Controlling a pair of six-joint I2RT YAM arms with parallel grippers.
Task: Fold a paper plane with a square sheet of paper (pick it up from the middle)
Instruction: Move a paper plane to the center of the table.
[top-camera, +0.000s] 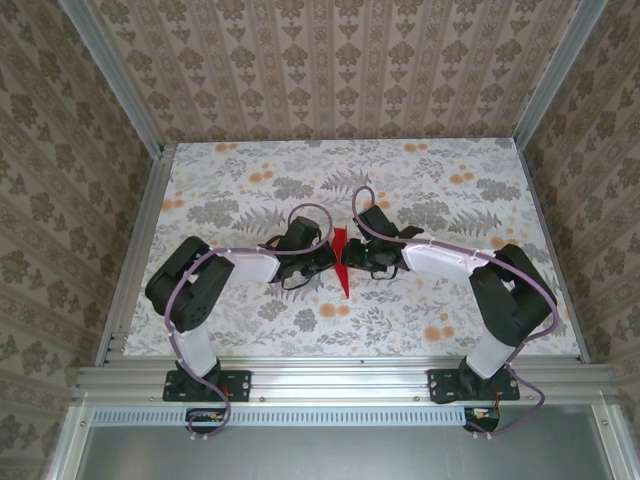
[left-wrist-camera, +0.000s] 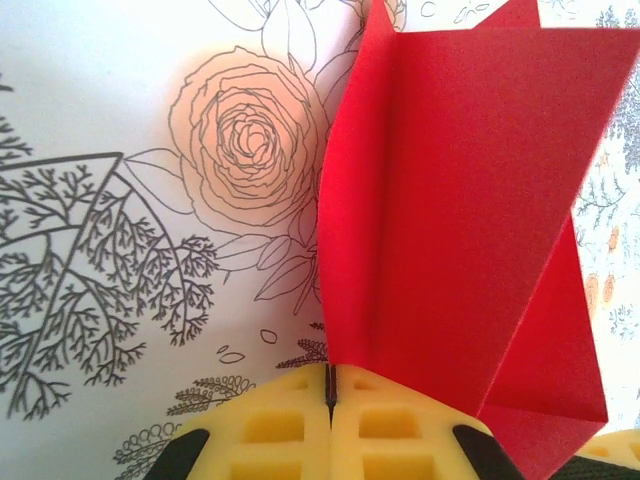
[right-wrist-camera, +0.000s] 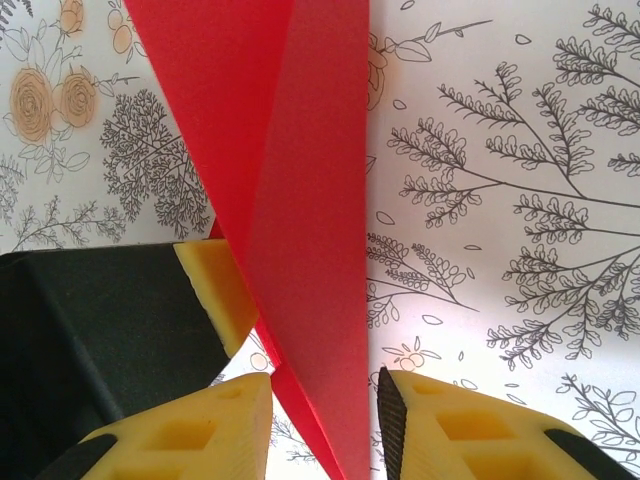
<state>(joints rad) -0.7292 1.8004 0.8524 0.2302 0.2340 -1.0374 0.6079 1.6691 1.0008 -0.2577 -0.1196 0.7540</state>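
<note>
One red paper plane (top-camera: 342, 265), one flowered table (top-camera: 450, 205), two tools: left tool (left-wrist-camera: 330, 390), right tool (right-wrist-camera: 325, 395).

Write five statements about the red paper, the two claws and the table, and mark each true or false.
1. The left claw is shut on the red paper. True.
2. The red paper lies flat as an unfolded square. False: it is folded narrow and pointed.
3. The right claw has the red paper between its fingers. True.
4. The claws sit far apart. False: they meet at the red paper.
5. The table has a floral print. True.
</note>
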